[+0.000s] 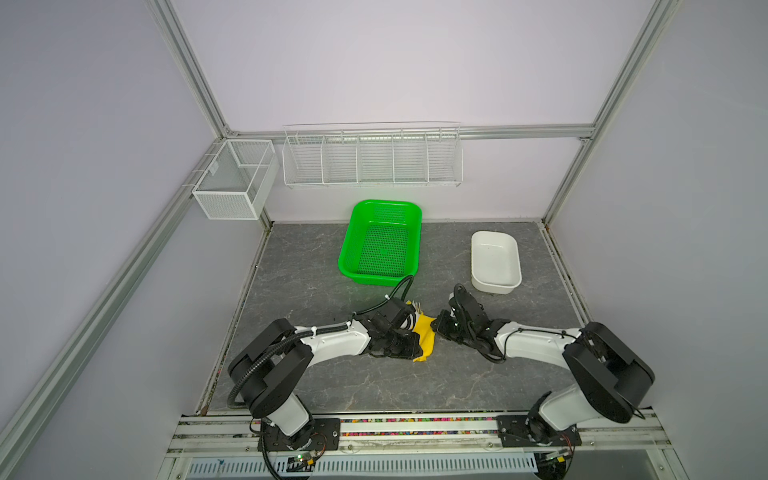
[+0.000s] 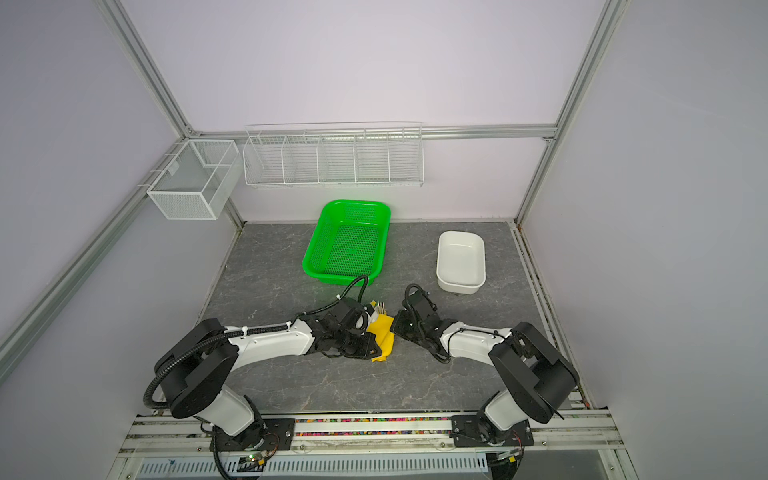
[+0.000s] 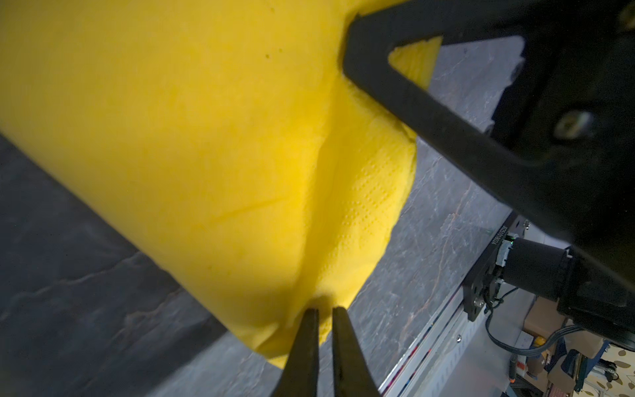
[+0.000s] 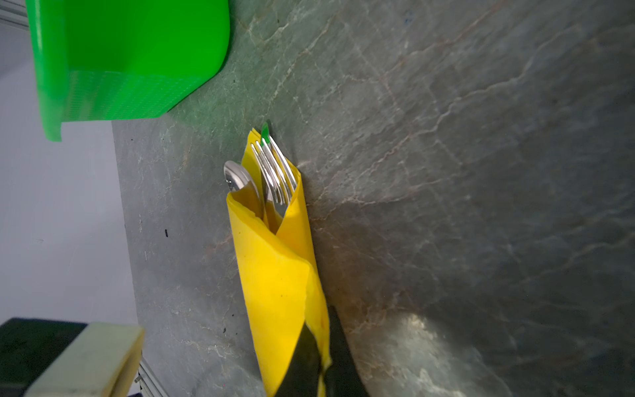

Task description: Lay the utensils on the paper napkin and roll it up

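Note:
The yellow paper napkin [image 1: 426, 337] [image 2: 384, 332] lies rolled lengthwise round the utensils, mid-table between both arms. Fork tines [image 4: 275, 172] and a spoon bowl [image 4: 235, 177] stick out of its far open end, with a narrow blade tip [image 4: 264, 132] behind them. The fork [image 1: 417, 307] also shows in both top views. My left gripper [image 3: 324, 311] [image 1: 411, 347] sits at the roll's near end, its jaws pinched on a fold of napkin [image 3: 206, 137]. My right gripper [image 4: 319, 330] [image 1: 436, 328] is shut on the loose flap along the roll's right side [image 4: 275, 275].
A green perforated basket [image 1: 380, 245] stands just behind the roll. A white tub [image 1: 494, 259] sits at the back right. A wire rack [image 1: 372, 156] hangs on the back wall and a mesh box [image 1: 235, 178] on the left wall. The aluminium rail [image 1: 415, 428] runs along the front edge.

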